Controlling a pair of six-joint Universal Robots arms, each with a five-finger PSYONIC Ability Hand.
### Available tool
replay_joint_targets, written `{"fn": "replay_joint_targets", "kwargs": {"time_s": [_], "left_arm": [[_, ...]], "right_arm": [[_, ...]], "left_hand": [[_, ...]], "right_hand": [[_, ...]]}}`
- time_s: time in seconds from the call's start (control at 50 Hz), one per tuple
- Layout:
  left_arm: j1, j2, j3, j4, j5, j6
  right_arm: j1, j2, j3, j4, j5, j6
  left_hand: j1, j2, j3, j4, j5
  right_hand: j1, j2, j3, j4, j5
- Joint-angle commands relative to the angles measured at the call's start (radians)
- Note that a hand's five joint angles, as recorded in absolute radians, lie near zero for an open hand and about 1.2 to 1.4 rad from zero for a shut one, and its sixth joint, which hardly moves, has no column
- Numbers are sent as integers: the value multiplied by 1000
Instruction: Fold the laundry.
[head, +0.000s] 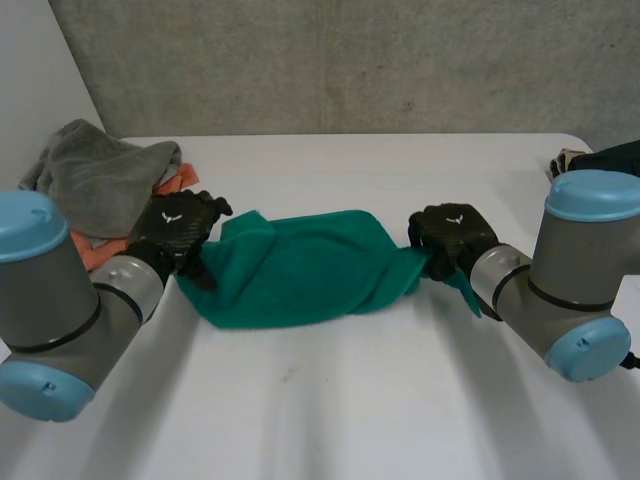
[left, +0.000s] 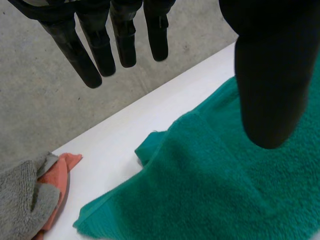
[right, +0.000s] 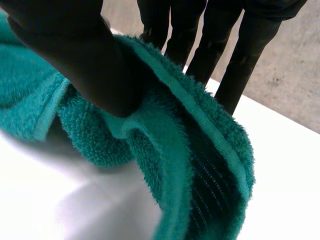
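While my right hand (head: 455, 235) pinched the rumpled green terry towel (head: 300, 270), left hand (head: 180, 225) spread at its left end, folding looked barely begun.

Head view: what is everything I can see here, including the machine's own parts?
green towel: one, green, bunched mid-table between the hands
grey towel: one, grey, heaped at the table's far left
orange cloth: one, orange, under the grey towel
dark item: one, table's right edge, unclear
table: one, white
arms: two, grey, light-blue caps
left hand: black, open, at the towel's left edge
right hand: black, fingers pinching the towel's right end
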Motion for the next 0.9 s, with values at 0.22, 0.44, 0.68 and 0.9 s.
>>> {"fn": "replay_joint_targets", "kwargs": {"time_s": [0.22,0.44,0.68,0.9], "left_arm": [[60,-251,456,-406,108,-28],[30,-490,758,-659,45,-25],[-66,-600,917,-699,-48,21],[-83,-399,1100,-523,-168,-78]], "right_arm": [[159,-321,-88,101,-87,-111],[252,-424,-163,100,-116,-160],[277,-452,-197,86,-129,-174],[142,-317,-235,36,-78,-256]], "left_hand": [[-176,-177,-166,-169,-171],[-176,-177,-166,-169,-171],[1044,1043,1054,1051,1050],[1045,1045,1056,1052,1051]], "right_hand": [[284,217,208,200,244],[284,217,208,200,244],[284,217,208,200,244],[284,217,208,200,244]]}}
